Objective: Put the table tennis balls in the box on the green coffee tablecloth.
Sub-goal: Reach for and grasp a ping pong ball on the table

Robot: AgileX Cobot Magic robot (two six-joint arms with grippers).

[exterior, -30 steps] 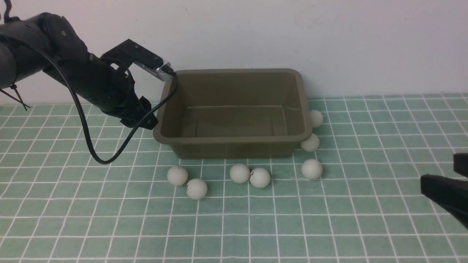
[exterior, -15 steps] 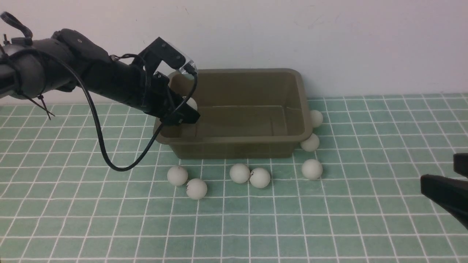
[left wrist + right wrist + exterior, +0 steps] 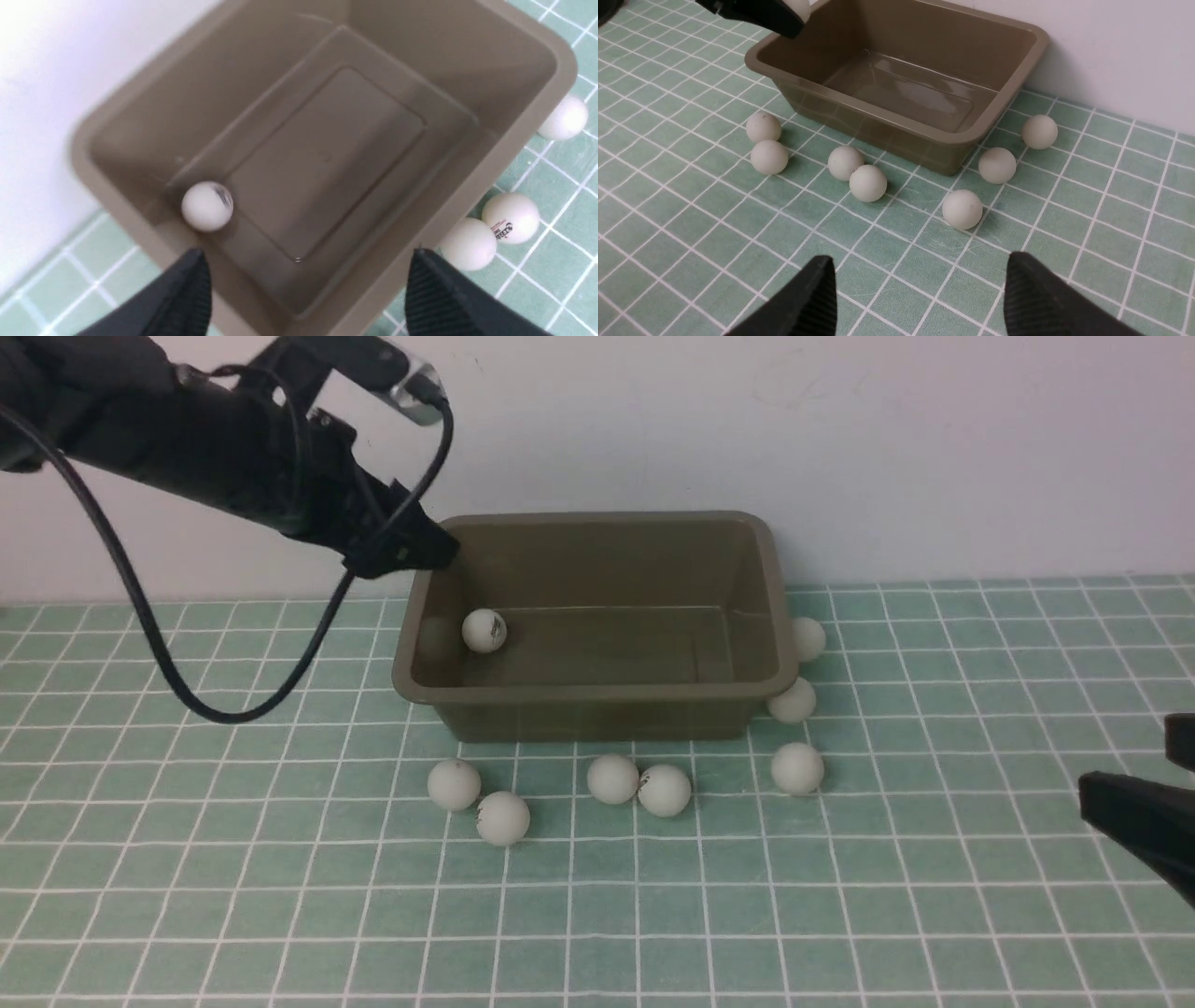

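Note:
The olive-brown box [image 3: 597, 714] stands on the green coffee tablecloth [image 3: 280, 896] against the wall. One table tennis ball [image 3: 485, 631] lies inside at the box's left end [image 3: 207, 206]. Several more balls rest on the cloth: two [image 3: 454, 784] [image 3: 502, 818] at front left, a touching pair [image 3: 612, 778] [image 3: 664, 790] at front centre, and three [image 3: 796, 768] [image 3: 792, 700] [image 3: 808, 638] by the right end. My left gripper [image 3: 420, 549] hangs above the box's left rim, open and empty [image 3: 308, 254]. My right gripper [image 3: 1125, 761] hovers high at the far right, open, nothing between its fingers [image 3: 919, 259].
A pale wall runs right behind the box. The left arm's black cable [image 3: 187, 700] loops down over the cloth left of the box. Bare cloth stretches across the front, between the balls and my right gripper.
My left gripper swung over the box's left end holding a ball, opened, and rose. The ball now lies in the box. The right arm has barely moved.

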